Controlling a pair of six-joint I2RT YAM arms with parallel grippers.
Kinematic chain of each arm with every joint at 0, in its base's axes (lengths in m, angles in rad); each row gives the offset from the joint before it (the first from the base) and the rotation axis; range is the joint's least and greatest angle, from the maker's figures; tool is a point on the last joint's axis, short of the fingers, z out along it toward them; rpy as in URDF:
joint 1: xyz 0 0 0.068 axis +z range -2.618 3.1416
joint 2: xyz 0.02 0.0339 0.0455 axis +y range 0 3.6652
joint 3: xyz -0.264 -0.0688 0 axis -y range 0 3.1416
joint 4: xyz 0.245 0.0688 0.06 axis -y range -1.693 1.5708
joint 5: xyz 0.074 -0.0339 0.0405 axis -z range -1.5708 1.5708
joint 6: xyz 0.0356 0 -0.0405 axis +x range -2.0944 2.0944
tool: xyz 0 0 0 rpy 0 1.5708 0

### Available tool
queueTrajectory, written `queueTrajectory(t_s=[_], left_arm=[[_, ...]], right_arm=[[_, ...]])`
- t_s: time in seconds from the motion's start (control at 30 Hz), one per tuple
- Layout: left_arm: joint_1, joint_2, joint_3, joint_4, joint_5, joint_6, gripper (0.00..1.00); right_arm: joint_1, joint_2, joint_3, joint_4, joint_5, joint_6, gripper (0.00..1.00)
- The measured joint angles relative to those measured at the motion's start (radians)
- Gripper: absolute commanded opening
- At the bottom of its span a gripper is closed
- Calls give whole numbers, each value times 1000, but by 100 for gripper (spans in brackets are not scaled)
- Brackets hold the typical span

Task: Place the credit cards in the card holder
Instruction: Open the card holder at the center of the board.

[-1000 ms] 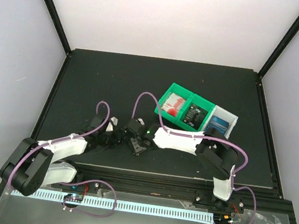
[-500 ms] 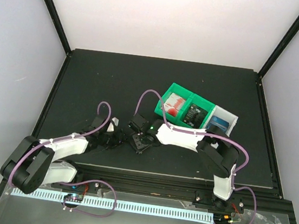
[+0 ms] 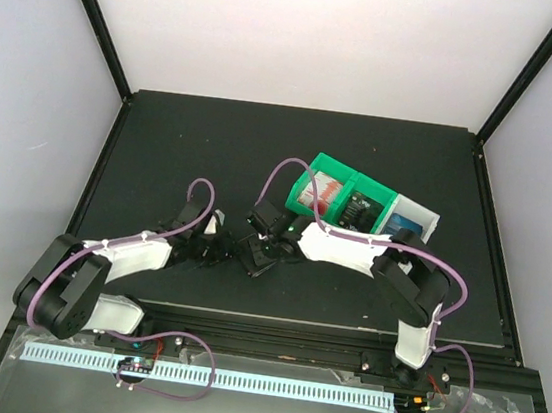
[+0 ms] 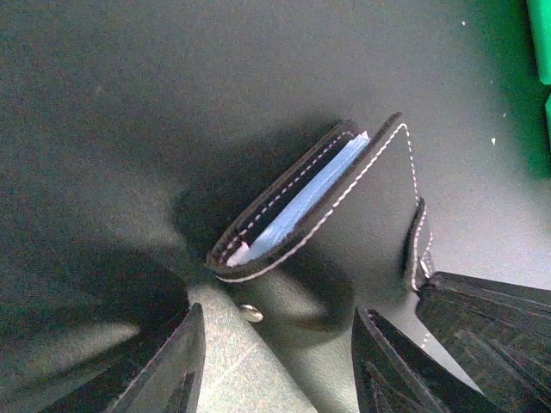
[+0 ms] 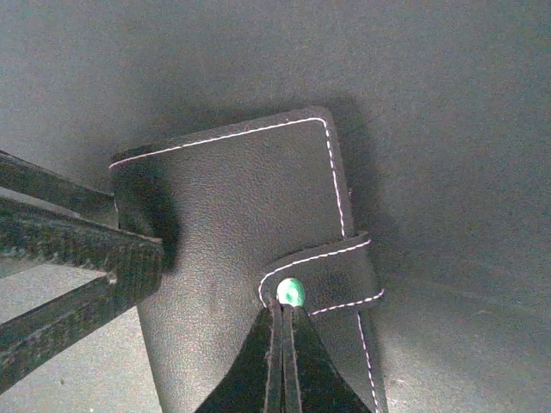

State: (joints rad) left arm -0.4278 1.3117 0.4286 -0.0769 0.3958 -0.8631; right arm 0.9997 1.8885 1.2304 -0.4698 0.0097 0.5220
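The black card holder [image 5: 232, 198] lies on the dark table, folded over, its snap tab [image 5: 331, 271] wrapped across the cover. My right gripper [image 5: 282, 308] is shut with nothing between its jaws, its tips set against the tab's snap. A pale blue credit card [image 4: 314, 189] shows inside the slightly gaping holder [image 4: 370, 215]. My left gripper [image 4: 277, 310] stands open at the holder's near edge, one finger [image 5: 103, 262] against its side. More credit cards sit in the bins: red-and-white [image 3: 323, 190], black [image 3: 359, 210], blue [image 3: 407, 226].
A green bin [image 3: 345, 180] and a white bin [image 3: 427, 220] stand side by side right of the middle. Both arms meet near the table's front centre [image 3: 250, 254]. Black frame posts rise at the back corners.
My right gripper has shut and swung slightly right and away from me onto the holder's tab. The left arm has edged forward toward the holder, its jaws narrowing a little.
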Motion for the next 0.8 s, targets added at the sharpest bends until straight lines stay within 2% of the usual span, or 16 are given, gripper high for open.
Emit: queueTrajectory(t_s=[0.07, 0.17, 0.3, 0.63, 0.8], left_arm=[[0, 7, 9, -6, -14, 15, 49], [0, 9, 11, -6, -26, 25, 48], [0, 8, 11, -5, -34, 26, 48], [0, -19, -43, 80, -50, -31, 48], [0, -19, -69, 146, -42, -53, 49]], right_arm=[[-2, -9, -1, 0, 5, 0, 9], [-2, -16, -1, -1, 26, -15, 31], [-2, -20, -3, 8, 46, -55, 48], [-1, 4, 6, 47, 60, -162, 52], [5, 74, 39, 34, 101, -164, 49]])
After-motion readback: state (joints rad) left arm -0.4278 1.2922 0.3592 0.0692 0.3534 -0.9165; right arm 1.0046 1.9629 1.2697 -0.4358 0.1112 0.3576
